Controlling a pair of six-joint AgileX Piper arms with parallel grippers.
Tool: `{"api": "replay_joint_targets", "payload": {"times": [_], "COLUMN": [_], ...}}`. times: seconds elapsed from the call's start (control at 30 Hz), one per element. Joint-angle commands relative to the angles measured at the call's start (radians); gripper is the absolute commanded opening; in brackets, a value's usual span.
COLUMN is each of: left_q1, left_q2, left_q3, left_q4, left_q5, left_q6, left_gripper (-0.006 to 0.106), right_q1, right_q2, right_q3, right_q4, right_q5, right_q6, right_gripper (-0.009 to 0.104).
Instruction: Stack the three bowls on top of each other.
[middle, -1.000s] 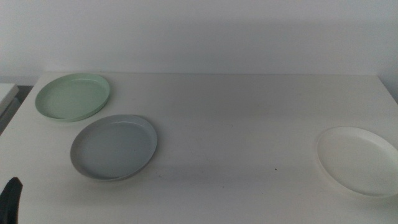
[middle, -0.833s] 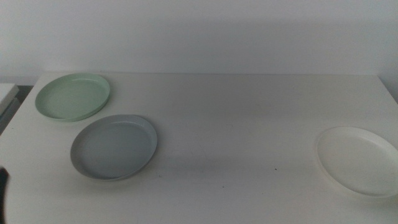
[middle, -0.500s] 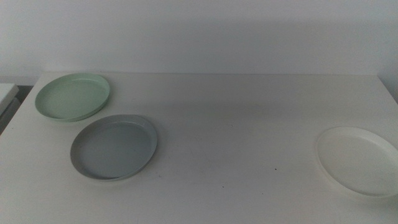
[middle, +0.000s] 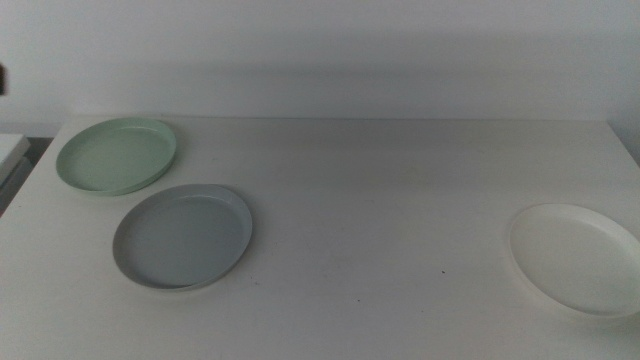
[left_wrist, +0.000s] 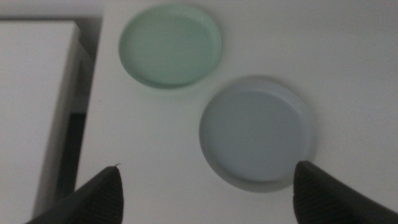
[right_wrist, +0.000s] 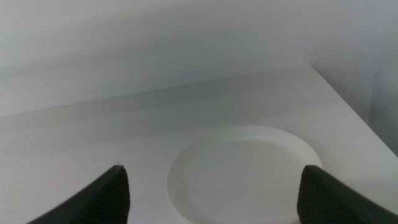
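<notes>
Grey bowl (left_wrist: 258, 129) beneath left pincer (left_wrist: 208, 186)

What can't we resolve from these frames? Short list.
- White bowl: near rim cut off by the right wrist picture's edge; right rim cut off in the middle view.
- Left gripper and right gripper: only jaw tips show, spread wide; arm bodies out of frame, and neither gripper can be identified in the middle view.
- Grey bowl and mint green bowl: soft blur in the left wrist view hides rim detail.
</notes>
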Motion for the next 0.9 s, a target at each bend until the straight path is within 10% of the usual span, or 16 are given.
{"api": "replay_joint_targets", "payload": {"times": [0.0,0.87], "left_q1": [0.0,0.0], "left_q2": [0.071,0.742], "left_q3": [-0.02,-0.02], "left_q4": [-0.027,-0.055], "left_q5": [0.01,-0.093], "left_q6": [0.005,0.074], "left_gripper": [0.094,0.094], "right_q1": [-0.005,-0.005], "right_q2": [-0.004,-0.004], "right_q3": [0.004,0.004], "right_q4": [-0.005,-0.005], "right_q5": [-0.01,-0.01], "right_q6": [-0.002,-0.002], "right_gripper": [0.093,0.093]}}
